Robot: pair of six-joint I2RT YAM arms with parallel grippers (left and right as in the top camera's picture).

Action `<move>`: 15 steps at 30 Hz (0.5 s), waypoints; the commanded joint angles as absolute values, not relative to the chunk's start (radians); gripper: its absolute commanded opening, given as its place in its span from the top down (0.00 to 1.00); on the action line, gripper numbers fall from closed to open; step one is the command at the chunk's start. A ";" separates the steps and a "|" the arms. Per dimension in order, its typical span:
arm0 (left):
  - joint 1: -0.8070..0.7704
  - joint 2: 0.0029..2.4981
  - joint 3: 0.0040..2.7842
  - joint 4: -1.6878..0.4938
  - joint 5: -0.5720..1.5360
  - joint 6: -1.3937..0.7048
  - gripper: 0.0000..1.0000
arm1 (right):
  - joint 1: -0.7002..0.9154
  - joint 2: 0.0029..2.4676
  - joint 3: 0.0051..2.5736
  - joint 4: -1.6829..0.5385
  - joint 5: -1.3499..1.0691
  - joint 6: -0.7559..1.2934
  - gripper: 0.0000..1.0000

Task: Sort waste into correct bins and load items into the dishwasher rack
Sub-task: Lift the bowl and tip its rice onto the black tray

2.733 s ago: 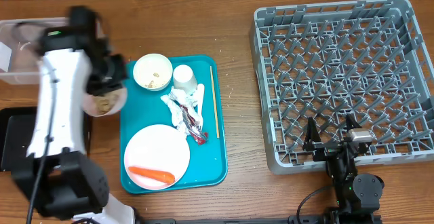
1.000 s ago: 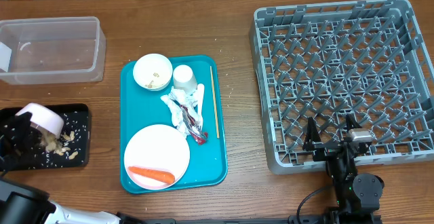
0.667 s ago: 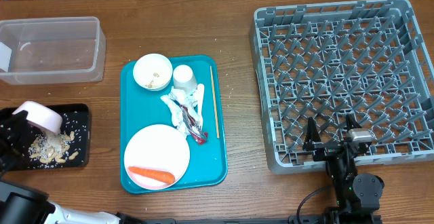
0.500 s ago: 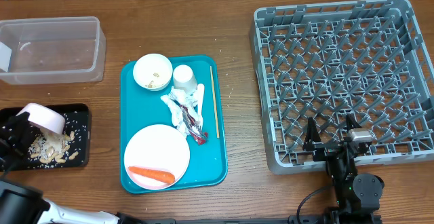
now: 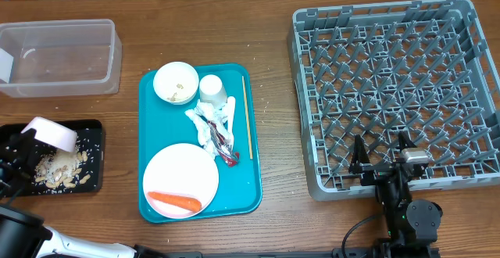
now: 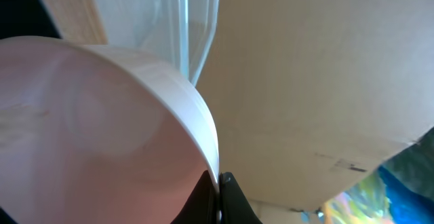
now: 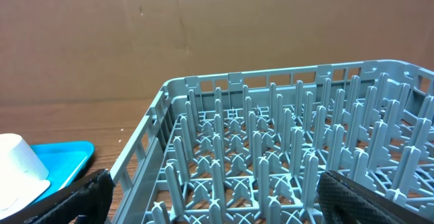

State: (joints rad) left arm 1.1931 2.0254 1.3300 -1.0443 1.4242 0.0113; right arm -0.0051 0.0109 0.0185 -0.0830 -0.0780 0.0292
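Observation:
My left gripper (image 5: 22, 147) sits at the far left, shut on the rim of a small pink bowl (image 5: 51, 133) that is tipped over the black tray (image 5: 92, 130). In the left wrist view the jaws pinch the bowl's rim (image 6: 215, 163), and the bowl (image 6: 81, 129) looks bare inside. Rice and beige nut scraps (image 5: 61, 170) lie on the black tray. My right gripper (image 5: 381, 158) is open and holds nothing at the near edge of the grey dishwasher rack (image 5: 301, 94), with the rack's pegs (image 7: 271, 142) just ahead of it.
The teal serving tray (image 5: 251, 189) holds a white plate (image 5: 181, 172) with a carrot (image 5: 174, 202), a white bowl (image 5: 176, 82), a white cup (image 5: 212, 88), crumpled napkins (image 5: 211, 125) and a wooden stick (image 5: 246, 117). The clear tub (image 5: 116, 55) stands at the back left.
The left arm carried the pink bowl from beside the teal tray to the black tray and tipped it. Scraps fell out and now lie piled there. The right arm has not moved.

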 commanded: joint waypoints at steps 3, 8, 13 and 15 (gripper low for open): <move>1.198 1.999 1.344 -1.074 1.493 0.188 0.96 | -0.006 0.003 0.009 -0.080 -0.072 0.026 0.00; 1.198 1.996 1.344 -1.105 1.582 0.205 0.96 | -0.006 0.003 0.009 -0.080 -0.072 0.026 0.00; 1.196 1.957 1.344 -1.217 1.578 0.352 0.96 | -0.006 0.003 0.009 -0.080 -0.072 0.026 0.00; 1.195 1.923 1.347 -1.235 1.571 0.363 0.96 | -0.006 0.003 0.009 -0.080 -0.072 0.026 0.00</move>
State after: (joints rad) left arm 1.1931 2.0106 1.3308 -1.2129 1.5333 0.2386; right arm -0.0051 0.0113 0.0185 -0.0830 -0.0780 0.0292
